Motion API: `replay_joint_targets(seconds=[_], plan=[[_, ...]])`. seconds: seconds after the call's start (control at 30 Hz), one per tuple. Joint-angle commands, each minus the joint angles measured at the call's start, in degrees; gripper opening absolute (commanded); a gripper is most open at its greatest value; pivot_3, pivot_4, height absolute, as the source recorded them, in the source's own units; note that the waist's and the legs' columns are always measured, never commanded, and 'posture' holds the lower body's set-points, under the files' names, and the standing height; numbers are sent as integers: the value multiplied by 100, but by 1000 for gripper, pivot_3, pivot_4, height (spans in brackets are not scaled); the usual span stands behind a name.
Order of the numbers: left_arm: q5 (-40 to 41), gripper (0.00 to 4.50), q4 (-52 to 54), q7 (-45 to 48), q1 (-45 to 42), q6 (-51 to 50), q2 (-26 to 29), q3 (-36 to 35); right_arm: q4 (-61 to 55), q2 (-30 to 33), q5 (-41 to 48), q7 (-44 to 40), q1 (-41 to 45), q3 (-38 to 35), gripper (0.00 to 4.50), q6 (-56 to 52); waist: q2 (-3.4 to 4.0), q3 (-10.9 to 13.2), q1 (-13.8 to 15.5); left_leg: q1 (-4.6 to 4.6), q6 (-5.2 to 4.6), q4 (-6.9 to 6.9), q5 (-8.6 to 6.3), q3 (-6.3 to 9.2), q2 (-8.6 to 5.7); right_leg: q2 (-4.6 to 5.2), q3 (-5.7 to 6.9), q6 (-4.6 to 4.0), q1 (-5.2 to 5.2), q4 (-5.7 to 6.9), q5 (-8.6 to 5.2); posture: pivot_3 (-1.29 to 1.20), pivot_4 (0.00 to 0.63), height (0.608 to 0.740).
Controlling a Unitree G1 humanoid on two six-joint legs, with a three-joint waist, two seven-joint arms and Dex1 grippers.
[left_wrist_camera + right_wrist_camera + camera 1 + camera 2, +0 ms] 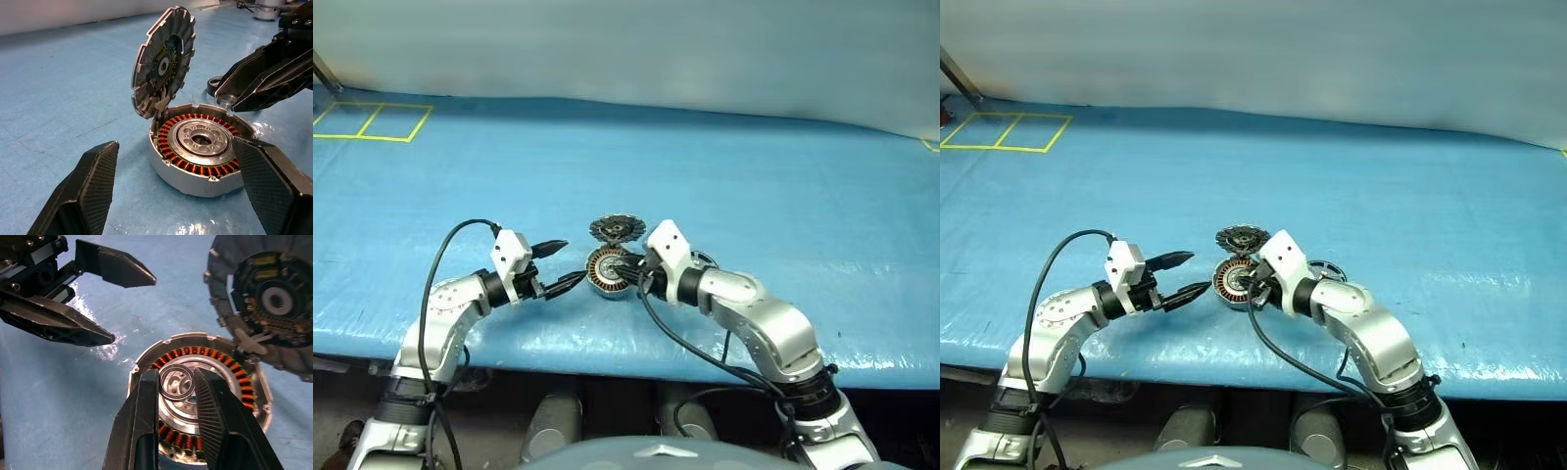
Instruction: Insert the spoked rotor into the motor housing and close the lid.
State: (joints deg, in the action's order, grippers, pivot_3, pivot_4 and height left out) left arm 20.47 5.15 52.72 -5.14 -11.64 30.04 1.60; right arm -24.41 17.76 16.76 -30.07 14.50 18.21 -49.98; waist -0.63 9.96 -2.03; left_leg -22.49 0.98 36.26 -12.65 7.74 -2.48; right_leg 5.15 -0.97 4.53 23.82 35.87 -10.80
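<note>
The motor housing (200, 147), a silver can with copper windings, sits on the blue table with its top open. Its lid (164, 61), a notched silvery disc, stands upright at the housing's far rim. My right gripper (176, 382) hovers over the housing's centre, shut on a small thin metal ring (174, 381). My left gripper (570, 261) is open just left of the housing, with nothing between its fingers. The spoked rotor (1324, 268) lies on the table right of the housing, partly hidden behind my right wrist.
The blue sheet covers the table (754, 176), which stretches wide beyond the parts. Yellow tape squares (372, 122) mark the far left corner. The table's front edge runs just below both arms.
</note>
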Motion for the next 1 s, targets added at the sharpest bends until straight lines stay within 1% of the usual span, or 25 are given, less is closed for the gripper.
replay_joint_targets(seconds=[0.03, 0.17, 0.37, 1.0], plan=[[-283, 4026, 14, 127, 45, 384, 155, 111, 88, -13, -76, -9, 154, 47, 715, 243, 0, 0, 1, 0, 0, -1, 0, 0, -1, 1, 0, 0, 0, -1, 0, 0, 150, 740], [-482, 4026, -151, 189, 25, 721, 180, 193, 338, -61, -185, 36, 219, 89, 715, 382, 0, 0, 1, 1, 1, -6, 0, 0, 0, 0, 0, -1, 2, -1, 0, 0, 150, 740], [-474, 4026, -288, 221, 45, 1024, 46, 232, 431, -93, -231, 24, 269, 122, 715, 436, 0, 0, 0, 1, 1, -7, 1, 0, 0, 0, 0, 0, 2, -1, 0, 0, 150, 740], [-483, 4026, -414, 226, 85, 1163, 61, 163, 789, -241, -363, 37, 359, 130, 715, 610, 0, 0, -6, 3, 2, -8, 1, 1, 0, -1, 1, 1, 2, 0, 1, 0, 150, 740]])
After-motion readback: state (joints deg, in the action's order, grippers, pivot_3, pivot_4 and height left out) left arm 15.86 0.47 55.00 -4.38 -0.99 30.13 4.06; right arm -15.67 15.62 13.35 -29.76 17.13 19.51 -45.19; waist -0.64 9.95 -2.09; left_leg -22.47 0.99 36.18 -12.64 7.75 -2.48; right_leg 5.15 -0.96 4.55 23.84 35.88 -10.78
